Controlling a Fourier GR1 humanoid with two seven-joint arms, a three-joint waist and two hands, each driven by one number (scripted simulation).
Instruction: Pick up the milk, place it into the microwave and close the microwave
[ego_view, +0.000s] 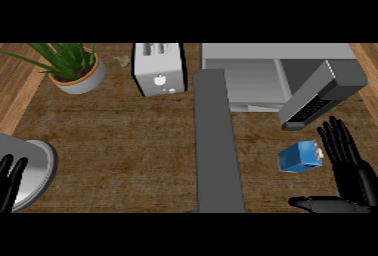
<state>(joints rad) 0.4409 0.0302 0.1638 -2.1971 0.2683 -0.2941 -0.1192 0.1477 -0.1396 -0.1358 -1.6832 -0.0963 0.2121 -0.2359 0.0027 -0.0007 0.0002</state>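
Observation:
A small blue milk carton (300, 157) with a grey top lies on the brown counter, in front of the microwave. The grey microwave (255, 75) stands at the back right with its door (320, 95) swung open toward me, leaving the cavity exposed. My right hand (347, 170) is open just right of the carton, fingers straight and pointing away, thumb stretched out to the left near the lower edge; it does not touch the carton. My left hand (10, 182) shows at the lower left edge, open, fingers up, resting.
A white toaster (157, 69) stands at the back centre. A potted green plant (72, 67) sits at the back left. A grey round plate (33, 172) lies by my left hand. A long grey bar (216, 145) runs down the middle of the counter.

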